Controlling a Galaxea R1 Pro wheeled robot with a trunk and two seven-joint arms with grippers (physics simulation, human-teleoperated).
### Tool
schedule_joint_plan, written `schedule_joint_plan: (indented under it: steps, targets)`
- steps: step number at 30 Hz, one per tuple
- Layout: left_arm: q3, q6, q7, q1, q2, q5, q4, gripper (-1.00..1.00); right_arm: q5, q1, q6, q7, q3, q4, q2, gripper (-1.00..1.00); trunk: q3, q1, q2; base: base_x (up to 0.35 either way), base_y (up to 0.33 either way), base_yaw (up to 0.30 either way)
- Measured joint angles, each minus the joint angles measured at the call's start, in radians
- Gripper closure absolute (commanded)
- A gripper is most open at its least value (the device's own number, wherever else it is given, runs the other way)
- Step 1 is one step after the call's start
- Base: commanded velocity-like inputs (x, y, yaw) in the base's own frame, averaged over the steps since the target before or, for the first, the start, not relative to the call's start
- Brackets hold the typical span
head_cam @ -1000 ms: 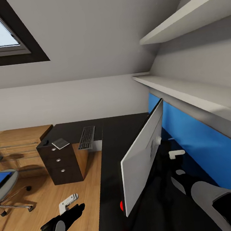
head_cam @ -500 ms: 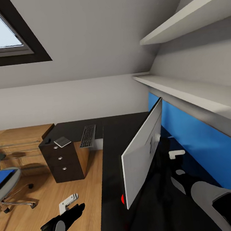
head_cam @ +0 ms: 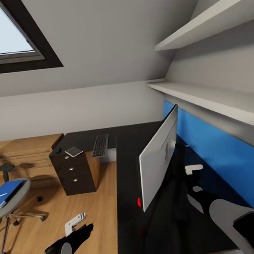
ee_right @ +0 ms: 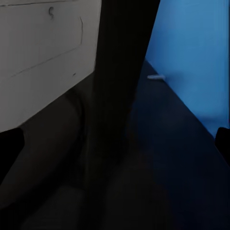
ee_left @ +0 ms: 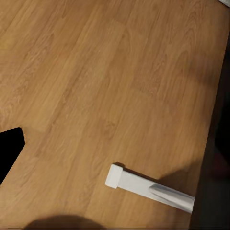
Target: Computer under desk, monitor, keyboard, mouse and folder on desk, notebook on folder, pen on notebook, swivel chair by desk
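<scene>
We reach behind the monitor [head_cam: 160,158] on the counter [head_cam: 125,143] with the right gripper [head_cam: 195,179]; its jaws' state we cannot tell. Left gripper [head_cam: 75,223] jaws apart. Next: fetch the folder [head_cam: 6,193].

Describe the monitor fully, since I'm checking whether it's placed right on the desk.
The monitor is a wide, thin flat panel seen from behind: white-grey back, narrow dark edge, plastic-looking. It stands upright on the glossy black desk, angled across the top, its screen side turned away from the blue back panel. Its stand is lost in dark shadow. A red spot shows at its lower near corner.
</scene>
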Motion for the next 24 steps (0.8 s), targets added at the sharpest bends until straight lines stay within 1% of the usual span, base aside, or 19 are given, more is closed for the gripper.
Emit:
schedule_joint_plan:
  steps: [9,17,24]
  targets:
    - [0.000,0.000,-0.001,0.000,0.000,0.000,0.000,-1.00,-0.001,0.000,0.000,0.000,0.001,0.000,0.007,-1.00,0.000,0.000,0.000,-0.304,0.132,0.000]
    - [-0.001,0.000,0.000,0.000,0.000,0.000,0.001,-1.00,0.000,0.000,0.000,0.000,-0.001,0.000,0.006,-1.00,0.000,0.000,0.000,-0.304,0.134,-0.002]
    - [-0.002,0.000,0.000,0.000,0.000,0.001,0.002,-1.00,0.000,0.000,0.000,0.000,-0.001,0.000,0.005,-1.00,0.006,0.000,0.000,-0.304,0.166,-0.098]
